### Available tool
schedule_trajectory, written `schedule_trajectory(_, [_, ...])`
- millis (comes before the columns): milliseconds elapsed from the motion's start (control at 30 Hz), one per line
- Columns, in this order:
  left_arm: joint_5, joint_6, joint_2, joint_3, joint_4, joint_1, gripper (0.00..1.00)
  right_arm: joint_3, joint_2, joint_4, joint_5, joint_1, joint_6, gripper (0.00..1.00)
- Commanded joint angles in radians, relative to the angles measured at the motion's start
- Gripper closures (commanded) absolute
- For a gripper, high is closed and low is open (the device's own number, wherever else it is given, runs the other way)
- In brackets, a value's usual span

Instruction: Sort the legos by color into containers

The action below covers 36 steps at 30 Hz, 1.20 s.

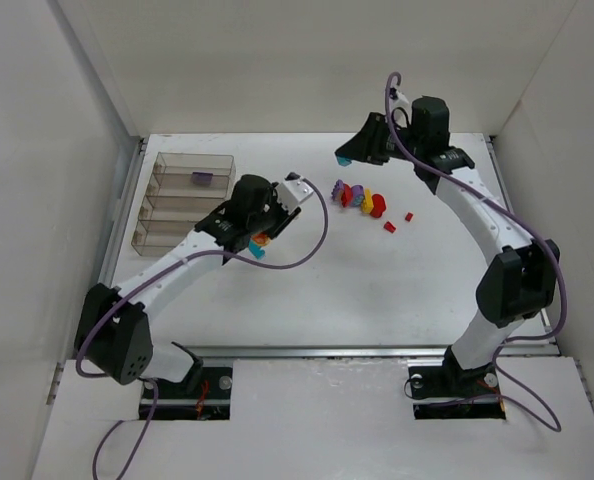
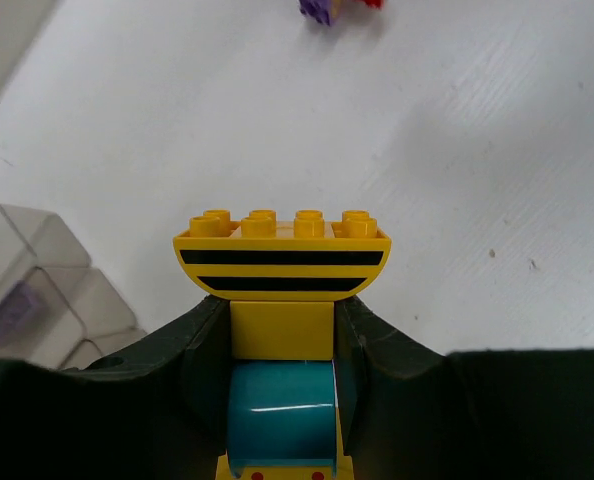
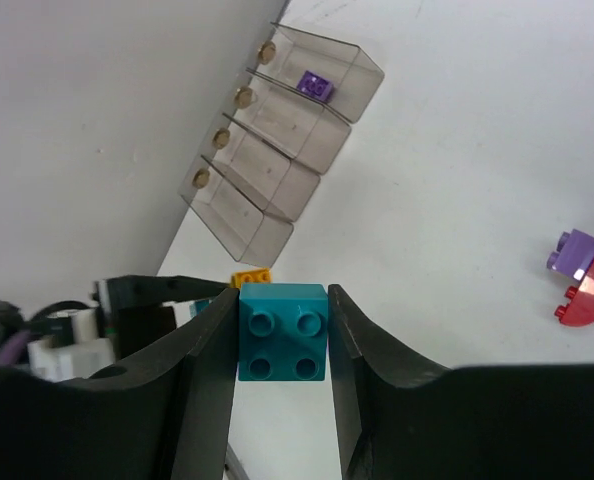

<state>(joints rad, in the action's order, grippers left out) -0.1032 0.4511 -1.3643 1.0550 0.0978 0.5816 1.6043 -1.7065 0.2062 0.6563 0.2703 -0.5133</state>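
White tabletop [image 1: 377,290] w/ white walls [image 1: 307,70] is seen all round. L gripper [image 2: 280,335] is closed partway on a snapped cluster [image 2: 282,290]: striped yellow brick on top, yellow block under it, teal piece below. R gripper [image 3: 282,300] is clamped likewise on a single teal brick [image 3: 282,335]. The tray [image 1: 177,157] lies at approx. 10 o'clock of the L gripper, w/ one purple brick [image 1: 202,179] in its far compartment; a loose pile [image 1: 362,198] lies at 3 o'clock. Risks: if the cluster is released whole, colours get mixed in one compartment. Its wide top could be caught on a narrow divider. The arms could be clashed if both are sent to the tray together.
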Motion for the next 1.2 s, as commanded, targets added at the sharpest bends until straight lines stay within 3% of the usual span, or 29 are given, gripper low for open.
schedule_trajectory(0, [-0.033,0.001,-0.059,-0.082,0.026,0.003,0.91,-0.035,0.044,-0.016,-0.046,0.009,-0.005,1.00])
schedule_trajectory(200, [-0.067,-0.048,-0.131,-0.148,-0.033,-0.006,0.64,-0.024,0.035,0.051,-0.090,0.029,0.068,1.00])
schedule_trajectory(333, [-0.067,-0.069,-0.180,-0.136,-0.033,-0.006,0.64,-0.014,0.034,0.075,-0.115,0.041,0.087,1.00])
schedule_trajectory(400, [-0.088,-0.069,-0.196,-0.124,-0.024,-0.006,0.59,-0.014,0.034,0.075,-0.115,0.041,0.087,1.00])
schedule_trajectory(433, [-0.102,-0.069,-0.196,-0.115,-0.024,-0.006,0.53,-0.014,0.034,0.075,-0.115,0.041,0.087,1.00])
schedule_trajectory(467, [-0.102,-0.069,-0.196,-0.115,-0.024,-0.006,0.36,-0.014,0.034,0.075,-0.115,0.041,0.087,1.00])
schedule_trajectory(600, [-0.116,-0.051,-0.196,-0.092,0.011,-0.006,0.16,-0.014,0.034,0.075,-0.115,0.050,0.096,1.00])
schedule_trajectory(833, [-0.154,0.033,-0.124,0.075,0.106,-0.006,0.10,-0.003,0.016,0.093,-0.047,0.050,0.105,1.00])
schedule_trajectory(900, [-0.202,0.084,-0.099,0.134,0.106,-0.006,0.00,0.009,0.005,0.093,-0.037,0.050,0.105,1.00])
schedule_trajectory(1167, [-0.207,0.112,-0.076,0.237,-0.064,0.004,0.00,0.048,-0.013,0.045,0.038,0.095,0.082,1.00])
